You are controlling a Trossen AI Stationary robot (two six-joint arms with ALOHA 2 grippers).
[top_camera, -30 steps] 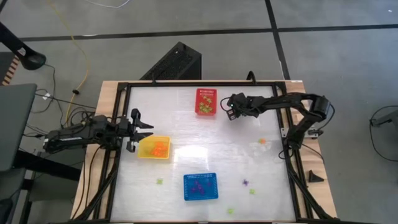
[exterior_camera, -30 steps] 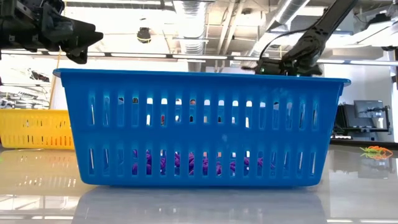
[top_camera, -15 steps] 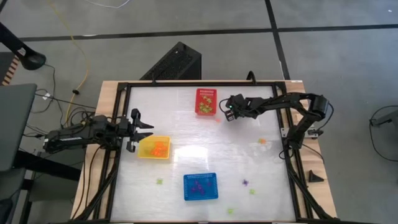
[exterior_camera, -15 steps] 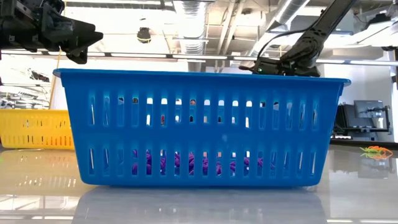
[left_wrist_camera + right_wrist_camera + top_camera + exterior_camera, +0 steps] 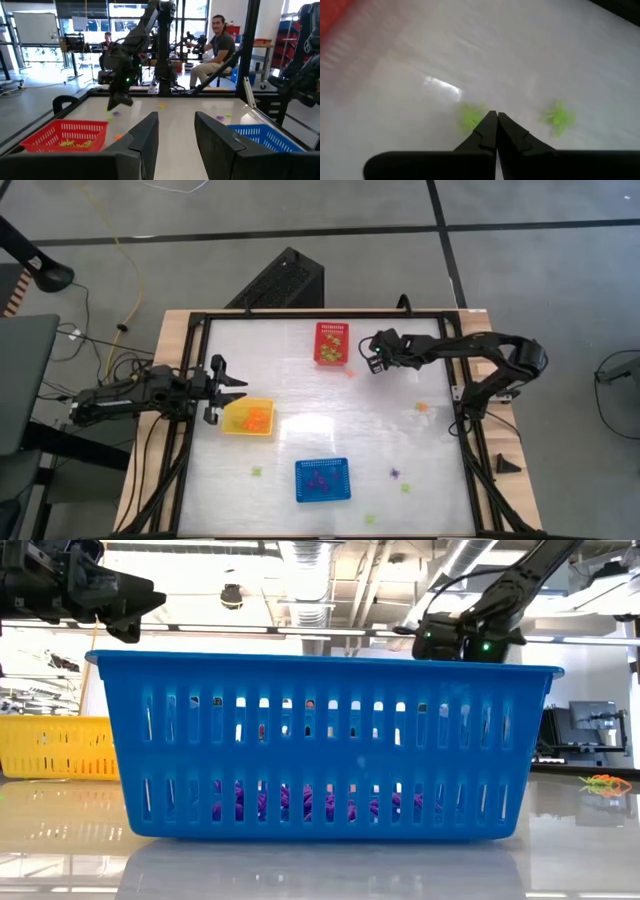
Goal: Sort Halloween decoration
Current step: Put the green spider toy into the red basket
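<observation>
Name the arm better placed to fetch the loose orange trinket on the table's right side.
Probably the right. The right gripper hangs shut beside the red basket, nearer the orange trinket. The left gripper waits open by the yellow basket.

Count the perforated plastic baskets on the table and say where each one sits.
3. The red perforated plastic basket sits at the far edge, the yellow one at the left by the left gripper, the blue one nearest.

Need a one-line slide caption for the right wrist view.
Right gripper shut above the white table, two light green trinkets lying below its fingertips.
</observation>
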